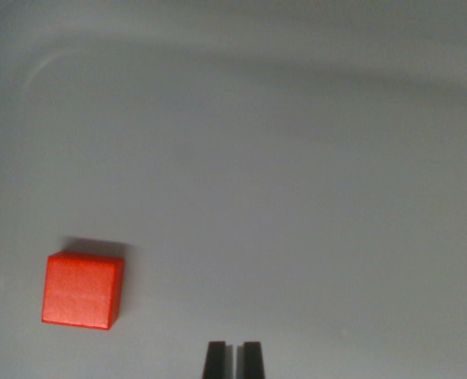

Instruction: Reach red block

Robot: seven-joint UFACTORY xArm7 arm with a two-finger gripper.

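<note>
Hovering end effector (234,359), fingers nearly together, empty, well apart from red block (81,290)

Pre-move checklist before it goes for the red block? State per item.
1. Red block in view: ok, at the wrist view's lower left.
2. Gripper lined up with block: not ok, block sits well toward the wrist view's left of the fingertips.
3. Jaws wide enough for block: not ok, only a narrow gap shows.
4. Path between them free: ok, bare grey surface.
5. Height above surface: cannot tell.
</note>
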